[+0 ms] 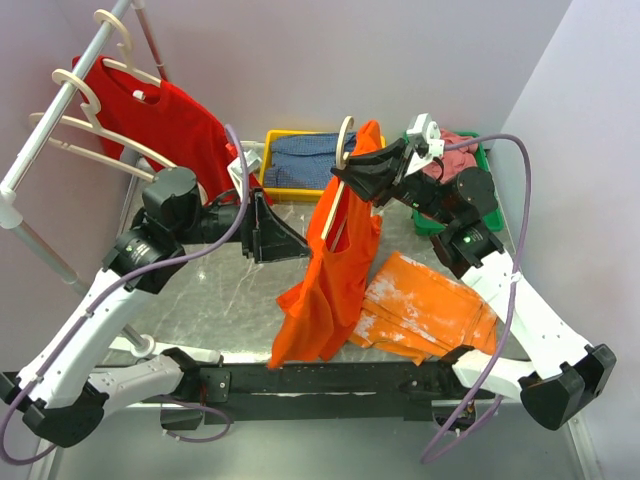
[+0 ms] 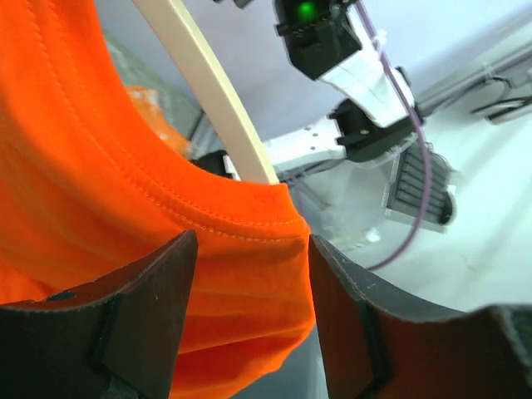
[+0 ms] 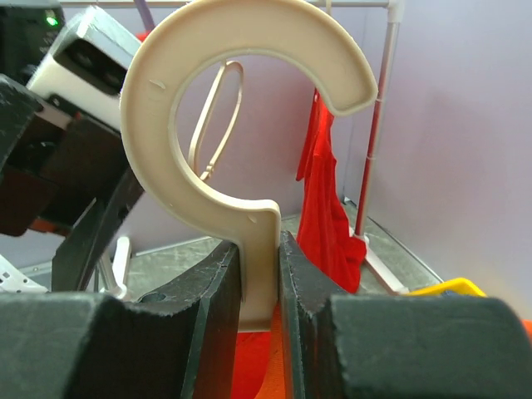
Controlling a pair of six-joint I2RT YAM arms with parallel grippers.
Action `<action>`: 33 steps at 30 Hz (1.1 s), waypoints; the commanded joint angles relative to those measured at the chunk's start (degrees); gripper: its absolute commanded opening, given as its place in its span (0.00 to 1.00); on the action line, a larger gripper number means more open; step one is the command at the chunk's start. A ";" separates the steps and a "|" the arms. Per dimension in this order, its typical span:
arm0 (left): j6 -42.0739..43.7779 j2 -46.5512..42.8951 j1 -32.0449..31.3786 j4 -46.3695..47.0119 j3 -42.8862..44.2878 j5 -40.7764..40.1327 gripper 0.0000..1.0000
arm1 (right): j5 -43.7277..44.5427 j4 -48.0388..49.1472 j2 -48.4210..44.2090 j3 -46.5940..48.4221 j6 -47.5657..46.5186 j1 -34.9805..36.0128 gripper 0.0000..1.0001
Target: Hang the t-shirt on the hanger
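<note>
The bright orange-red t-shirt (image 1: pixel 335 280) hangs partly draped over the cream hanger (image 1: pixel 330 210), held up above the table's middle. My right gripper (image 1: pixel 347 170) is shut on the stem under the hanger's hook (image 3: pixel 166 83), and orange cloth (image 3: pixel 259 366) shows below the jaws. My left gripper (image 1: pixel 300 245) is open at the shirt's left edge. In the left wrist view a stitched fold of the t-shirt (image 2: pixel 83 166) lies between the spread fingers (image 2: pixel 158 291), unpinched, and the hanger's arm (image 2: pixel 216 91) runs into it.
A darker red t-shirt (image 1: pixel 170 125) hangs on the rack (image 1: pixel 40 140) at back left with spare hangers (image 1: pixel 85 95). A flat lighter-orange cloth (image 1: pixel 430 310) lies right of the shirt. A yellow bin (image 1: pixel 268 165) and a green bin (image 1: pixel 484 152) stand at the back.
</note>
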 commanded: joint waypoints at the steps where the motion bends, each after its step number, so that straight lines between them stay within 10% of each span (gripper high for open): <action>1: -5.71 -0.79 0.76 8.37 -3.15 7.74 0.62 | -0.12 6.76 -0.95 -0.14 1.85 -0.32 0.00; 17: -7.66 2.63 0.68 10.50 -2.90 7.05 0.58 | 8.49 4.39 -0.07 -0.49 -3.15 2.23 0.00; 33: -16.00 4.57 0.68 19.70 -8.95 6.78 0.19 | 8.24 5.00 3.62 0.75 -6.06 6.01 0.00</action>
